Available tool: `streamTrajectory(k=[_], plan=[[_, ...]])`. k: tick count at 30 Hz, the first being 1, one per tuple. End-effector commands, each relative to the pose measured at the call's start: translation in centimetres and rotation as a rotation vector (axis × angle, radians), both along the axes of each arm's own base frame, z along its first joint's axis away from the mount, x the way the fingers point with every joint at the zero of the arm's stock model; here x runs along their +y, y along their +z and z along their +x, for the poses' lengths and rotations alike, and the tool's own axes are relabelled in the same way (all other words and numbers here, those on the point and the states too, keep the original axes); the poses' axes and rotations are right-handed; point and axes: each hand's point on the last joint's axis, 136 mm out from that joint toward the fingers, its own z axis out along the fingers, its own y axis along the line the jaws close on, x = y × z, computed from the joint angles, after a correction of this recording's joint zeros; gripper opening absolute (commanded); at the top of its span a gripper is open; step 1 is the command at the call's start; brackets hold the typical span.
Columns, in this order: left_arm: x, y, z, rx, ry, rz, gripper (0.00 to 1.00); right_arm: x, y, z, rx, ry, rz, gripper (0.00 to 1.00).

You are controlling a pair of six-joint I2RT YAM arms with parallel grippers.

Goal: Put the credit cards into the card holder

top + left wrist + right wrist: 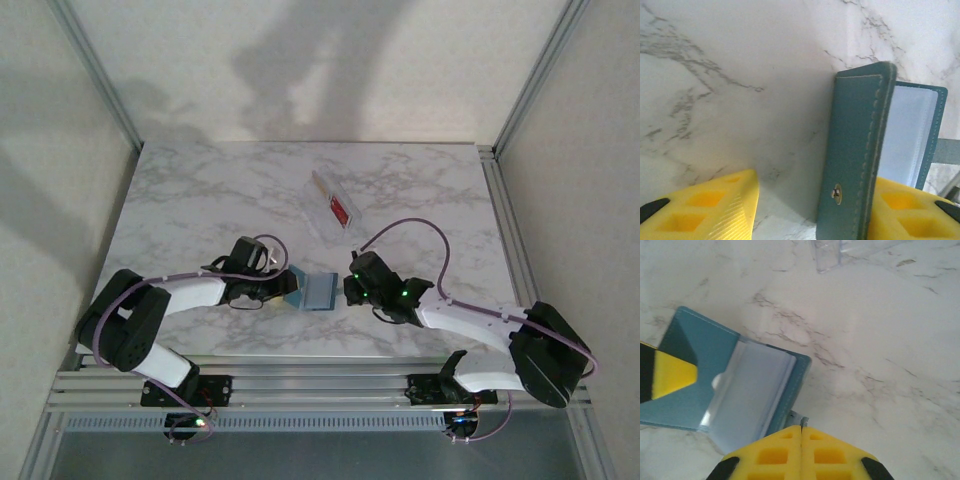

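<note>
Top external view: the clear card holder (328, 207) sits slanted mid-desk (200, 200), with a red card (342, 212) in it and a yellowish card (318, 186) at its far end. The open teal wallet (318, 290) lies nearer the arms, between both hands. The left hand (815, 181) is half open, with the wallet flap standing between its fingers and leaning on one. The right hand (801, 429) is pinched closed on a thin grey sliver (796, 417) at the wallet's edge. Honestly can't tell what that is.
</note>
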Motion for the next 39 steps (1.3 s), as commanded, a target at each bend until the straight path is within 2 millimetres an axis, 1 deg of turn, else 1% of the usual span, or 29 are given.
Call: streamTrajectory(k=[1, 2, 4, 6, 7, 8, 10, 12, 15, 17, 18, 19, 20, 22, 23, 25, 27, 28, 30, 32, 34, 37, 39], plan=[[2.9, -0.7, 0.3, 0.002, 0.077, 0.153, 0.52, -1.8, -0.2, 0.6, 0.003, -0.040, -0.091, 0.27], [3.2, -0.5, 0.4, -0.009, 0.088, 0.166, 0.56, -1.9, -0.1, 0.7, 0.000, -0.036, -0.101, 0.29], [3.9, -0.7, 0.2, -0.004, 0.102, 0.196, 0.62, -1.9, 0.5, 1.0, -0.008, -0.030, -0.119, 0.31], [4.2, -0.8, -0.3, 0.009, 0.106, 0.210, 0.63, -1.9, 1.4, 1.3, -0.016, -0.034, -0.128, 0.34], [4.4, -0.6, -0.4, 0.005, 0.114, 0.209, 0.63, -1.7, 1.8, 1.4, -0.018, -0.032, -0.126, 0.37], [4.4, -0.4, -0.4, -0.005, 0.126, 0.200, 0.64, -1.2, 2.4, 1.5, -0.018, -0.020, -0.113, 0.40], [4.4, -0.5, -0.7, -0.011, 0.138, 0.178, 0.63, 0.1, 3.2, 1.5, -0.001, 0.013, -0.076, 0.43], [4.2, -0.4, -0.7, -0.005, 0.137, 0.163, 0.61, 2.2, 3.9, 1.2, 0.040, 0.067, -0.002, 0.46], [4.0, -0.1, -0.6, -0.001, 0.135, 0.165, 0.61, 6.7, 4.9, 0.0, 0.107, 0.152, 0.150, 0.49], [4.1, 0.1, -0.4, -0.021, 0.141, 0.159, 0.63, 10.4, 5.0, -1.3, 0.161, 0.211, 0.266, 0.49], [4.0, 0.1, -0.2, -0.023, 0.141, 0.158, 0.63, 11.8, 4.9, -1.8, 0.189, 0.236, 0.308, 0.48], [3.9, 0.1, -0.1, -0.021, 0.137, 0.160, 0.63, 13.0, 4.6, -2.1, 0.221, 0.249, 0.338, 0.47], [3.7, 0.2, -0.1, -0.016, 0.126, 0.158, 0.63, 13.8, 4.1, -2.0, 0.243, 0.252, 0.341, 0.43], [3.7, 0.3, 0.1, -0.021, 0.123, 0.163, 0.63, 13.8, 2.7, -1.0, 0.249, 0.204, 0.293, 0.34], [3.8, 0.5, 0.2, -0.033, 0.126, 0.164, 0.63, 13.4, 2.0, -0.3, 0.235, 0.181, 0.258, 0.32], [4.1, 0.5, 0.3, -0.039, 0.135, 0.160, 0.64, 12.3, 0.5, 0.9, 0.217, 0.129, 0.169, 0.29], [3.9, 0.4, 0.1, -0.008, 0.134, 0.098, 0.64, 10.8, -1.3, 1.7, 0.230, 0.074, 0.102, 0.28], [3.8, 0.5, 0.1, 0.008, 0.137, 0.062, 0.63, 10.2, -2.2, 1.8, 0.254, 0.052, 0.096, 0.27], [3.9, 0.9, 0.0, 0.004, 0.148, 0.023, 0.64, 9.7, -3.5, 1.6, 0.299, 0.032, 0.105, 0.24], [3.8, 1.7, 0.0, -0.018, 0.151, -0.022, 0.67, 9.3, -4.7, 1.4, 0.322, 0.024, 0.087, 0.20], [3.5, 2.6, 0.2, -0.027, 0.144, -0.078, 0.69, 8.9, -5.7, 1.0, 0.342, 0.008, 0.079, 0.17], [3.2, 3.7, 0.3, -0.033, 0.143, -0.136, 0.67, 8.4, -6.6, 0.5, 0.347, -0.008, 0.067, 0.14], [3.1, 4.5, 0.4, -0.054, 0.145, -0.166, 0.63, 8.2, -7.0, 0.4, 0.350, -0.006, 0.049, 0.14]])
